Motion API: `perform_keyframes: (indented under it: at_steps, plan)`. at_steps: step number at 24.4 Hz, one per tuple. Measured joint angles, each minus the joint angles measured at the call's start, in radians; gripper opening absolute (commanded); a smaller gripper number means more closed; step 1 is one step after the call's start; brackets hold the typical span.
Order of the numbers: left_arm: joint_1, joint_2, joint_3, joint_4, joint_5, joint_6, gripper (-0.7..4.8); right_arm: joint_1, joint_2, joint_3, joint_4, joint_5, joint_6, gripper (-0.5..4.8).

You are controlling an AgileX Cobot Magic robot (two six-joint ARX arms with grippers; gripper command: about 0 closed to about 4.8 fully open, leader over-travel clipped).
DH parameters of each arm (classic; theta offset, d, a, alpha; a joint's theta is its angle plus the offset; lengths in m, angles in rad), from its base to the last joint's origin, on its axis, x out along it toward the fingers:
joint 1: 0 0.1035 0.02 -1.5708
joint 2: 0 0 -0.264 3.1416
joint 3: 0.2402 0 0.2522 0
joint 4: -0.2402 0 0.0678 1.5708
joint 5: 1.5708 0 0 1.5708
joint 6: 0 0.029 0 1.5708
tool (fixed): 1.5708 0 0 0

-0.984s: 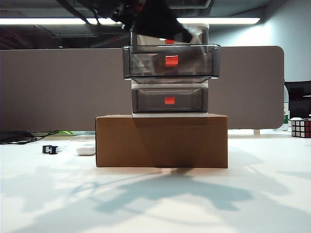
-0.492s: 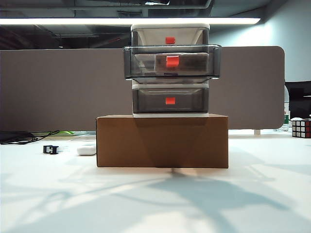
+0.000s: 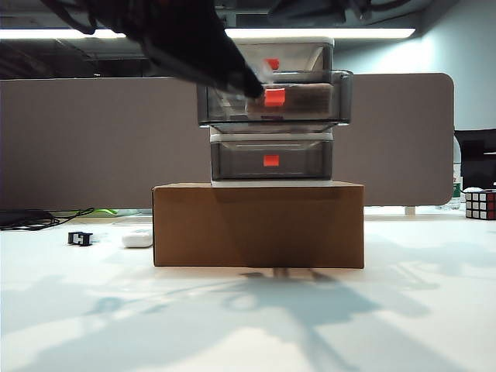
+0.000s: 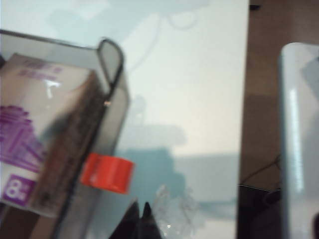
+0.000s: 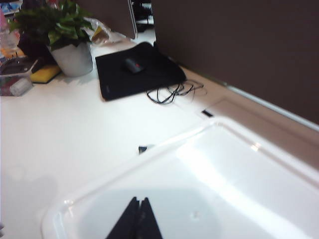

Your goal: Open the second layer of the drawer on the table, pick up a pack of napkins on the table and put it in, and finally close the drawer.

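Observation:
The drawer (image 3: 310, 48), a white cabinet with smoky grey drawers, stands on a cardboard box (image 3: 258, 225) on the table (image 3: 248, 325). The second layer (image 3: 329, 108) is pulled out, and the pack of napkins (image 3: 304, 99) lies inside it. In the left wrist view the pack (image 4: 35, 134) shows purple print behind the drawer's front wall. My left gripper (image 3: 252, 89) is nearly shut, just in front of that wall beside the red tab (image 4: 107, 173). My right gripper (image 5: 138, 200) is shut and empty above the cabinet's white top (image 5: 224, 174).
A small white case (image 3: 137, 239) and a black clip (image 3: 79, 238) lie left of the box. A puzzle cube (image 3: 480, 204) sits at the far right. A grey partition (image 3: 93, 139) runs behind. The right wrist view shows a potted plant (image 5: 65, 35) and a black mat (image 5: 139, 72).
The left arm left the open drawer with the napkins lying inside, went out of view, then swung back down to the drawer's front with its gripper nearly shut. The right arm appeared above the cabinet.

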Motion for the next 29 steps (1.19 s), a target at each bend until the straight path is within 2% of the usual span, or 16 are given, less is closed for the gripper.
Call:
perform_keyframes:
  at_steps: [10,21,25,29]
  plan:
    - [0.01,0.09,0.0,0.208,-0.199,0.0,-0.06,0.0,0.016,0.002,-0.119,0.05,-0.083,-0.05]
    - [0.005,0.169,0.0,0.371,-0.342,0.0,-0.06,0.0,0.014,0.003,-0.128,0.067,-0.117,-0.05]
    - [0.007,0.168,0.0,0.425,-0.429,0.012,-0.06,0.0,0.014,0.003,-0.13,0.067,-0.12,-0.05]
    - [0.006,0.163,0.0,0.425,-0.433,0.015,-0.06,0.0,0.014,0.003,-0.131,0.071,-0.12,-0.05]
